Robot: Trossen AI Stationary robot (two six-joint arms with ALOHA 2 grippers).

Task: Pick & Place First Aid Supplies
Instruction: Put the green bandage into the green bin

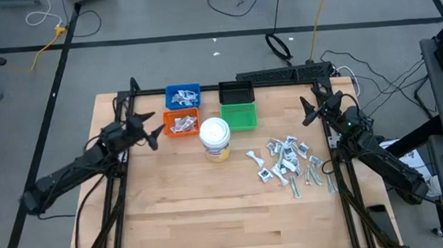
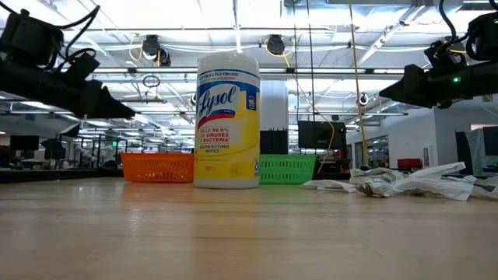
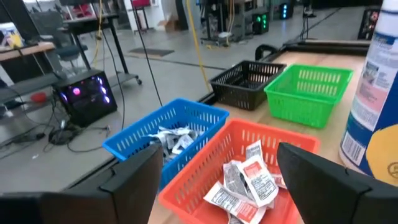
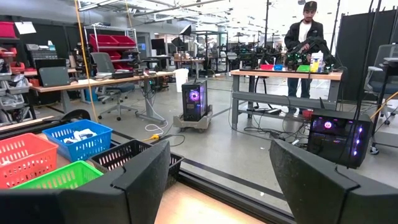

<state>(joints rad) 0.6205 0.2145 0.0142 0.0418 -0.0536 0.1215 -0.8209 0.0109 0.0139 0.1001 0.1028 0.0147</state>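
pale wood table (image 2: 233, 233) — packets (image 1: 286, 163) heaped by right gripper (image 1: 309, 111); left gripper (image 1: 152, 132) beside orange bin (image 1: 181, 124) — both gape empty.

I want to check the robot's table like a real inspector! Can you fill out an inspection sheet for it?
Surface: wooden table, front half bare.
Job's things: loose packets piled at right; more packets in the blue bin and orange bin.
Clutter: wipes jar upright mid-table; green bin and black bin look empty.
Grippers: left gripper open, beside the orange bin; right gripper open, behind the pile; both hold nothing.
Cables: on the floor behind the table.
Surroundings: a person at a far bench; desks, computers.
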